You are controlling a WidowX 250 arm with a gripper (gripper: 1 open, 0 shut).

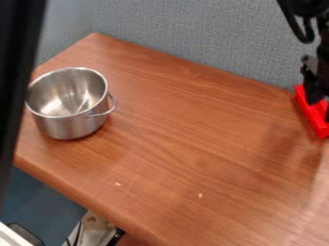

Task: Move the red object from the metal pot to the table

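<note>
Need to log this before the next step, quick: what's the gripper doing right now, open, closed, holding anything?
Gripper: right above the red object at the table's right edge; open or closed cannot be told, and no grip is visible.

Robot test bench, likely a lab; bare wood-grain table set against a plain grey-blue wall. Black robot arm works over it; one steel pot as prop.

Layout on bench
Pot left. Block at right edge, well apart from pot. Claw over block.
</note>
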